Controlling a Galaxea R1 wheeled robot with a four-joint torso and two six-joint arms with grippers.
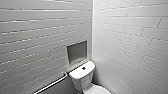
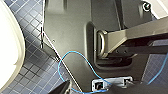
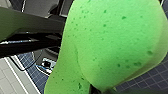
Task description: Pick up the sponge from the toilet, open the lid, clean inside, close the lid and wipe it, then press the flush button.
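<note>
Sitting gripped in right tool (image 3: 96, 89), sponge (image 3: 112, 42), floor tiles (image 3: 147, 80) beneath

One toilet (image 1: 82, 77) bearing one flush button (image 1: 83, 68) on its tank top, one green sponge (image 3: 112, 42), one recessed niche (image 1: 77, 51), one grab rail (image 1: 52, 83), two tiled walls (image 1: 37, 37) meeting in one corner, one looping blue cable (image 2: 72, 52)
</note>
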